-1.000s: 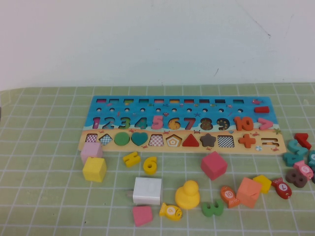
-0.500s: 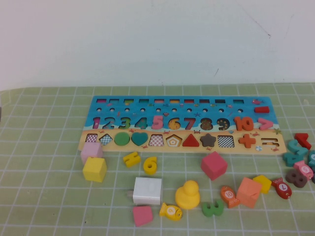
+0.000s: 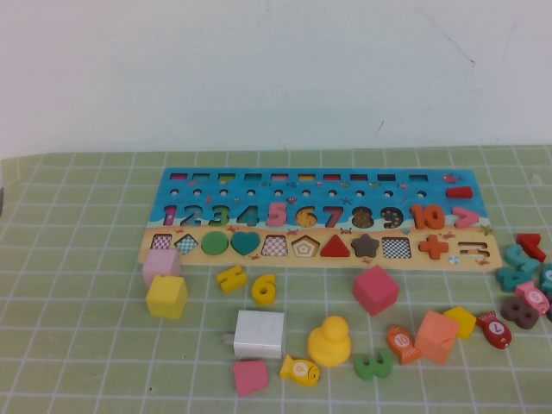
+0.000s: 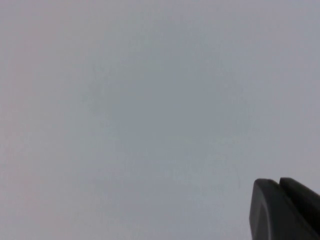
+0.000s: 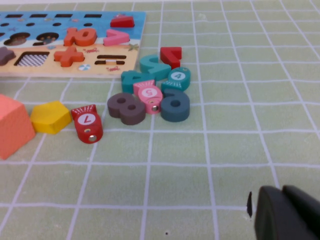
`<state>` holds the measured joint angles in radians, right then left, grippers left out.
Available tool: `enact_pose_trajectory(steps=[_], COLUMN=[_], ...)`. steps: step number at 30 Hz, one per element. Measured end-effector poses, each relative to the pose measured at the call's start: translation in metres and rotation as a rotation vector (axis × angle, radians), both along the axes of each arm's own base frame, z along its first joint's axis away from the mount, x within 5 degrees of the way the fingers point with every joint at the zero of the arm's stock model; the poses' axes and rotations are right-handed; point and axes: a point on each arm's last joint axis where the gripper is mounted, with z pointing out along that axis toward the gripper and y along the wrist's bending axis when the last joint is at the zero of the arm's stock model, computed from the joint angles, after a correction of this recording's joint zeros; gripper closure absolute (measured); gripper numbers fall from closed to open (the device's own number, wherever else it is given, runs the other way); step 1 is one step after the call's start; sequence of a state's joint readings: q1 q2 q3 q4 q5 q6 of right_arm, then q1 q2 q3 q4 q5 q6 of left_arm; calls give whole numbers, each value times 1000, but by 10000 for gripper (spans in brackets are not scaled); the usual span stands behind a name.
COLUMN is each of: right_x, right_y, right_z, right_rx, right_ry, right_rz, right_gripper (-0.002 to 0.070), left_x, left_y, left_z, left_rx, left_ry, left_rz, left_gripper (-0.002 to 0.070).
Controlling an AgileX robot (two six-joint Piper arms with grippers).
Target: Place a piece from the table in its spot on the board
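Note:
The piece, a small flat yellow "6" (image 3: 264,290), lies on the green grid table (image 3: 78,259) just in front of the board (image 3: 319,183). The board lies flat at the middle back, with a blue part bearing numerals and a tan strip of shapes. Its "6" place (image 3: 305,216) sits between the pink 5 and the 7. Neither arm shows in the high view. My left gripper (image 4: 279,181) faces a blank grey surface, its fingers together and empty. My right gripper (image 5: 281,189) hovers low over the mat to the right of the board, its fingers together and empty.
An angular yellow numeral (image 3: 230,278), a yellow cube (image 3: 166,297) and a pink cube (image 3: 160,263) lie left of the piece. A white block (image 3: 259,334), a yellow duck (image 3: 329,341) and an orange cube (image 3: 374,289) lie nearer. A heap of numerals (image 5: 150,92) sits off the board's right end.

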<state>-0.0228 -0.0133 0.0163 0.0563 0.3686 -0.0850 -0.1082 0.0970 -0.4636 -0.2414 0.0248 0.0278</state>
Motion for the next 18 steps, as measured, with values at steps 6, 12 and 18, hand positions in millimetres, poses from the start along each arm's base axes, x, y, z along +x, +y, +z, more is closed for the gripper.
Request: enact_pose_trajectory(steps=[6, 12, 18], right_x=[0, 0, 0], right_y=[0, 0, 0], right_z=[0, 0, 0], right_rx=[0, 0, 0], right_ry=[0, 0, 0], right_rz=[0, 0, 0], right_gripper=[678, 678, 679], left_x=[32, 78, 130], left_y=[-6, -10, -18], left_z=[14, 0, 5], left_rx=[157, 225, 280], left_ry=[272, 472, 788], left_rz=[3, 9, -47], left_gripper=[677, 677, 677])
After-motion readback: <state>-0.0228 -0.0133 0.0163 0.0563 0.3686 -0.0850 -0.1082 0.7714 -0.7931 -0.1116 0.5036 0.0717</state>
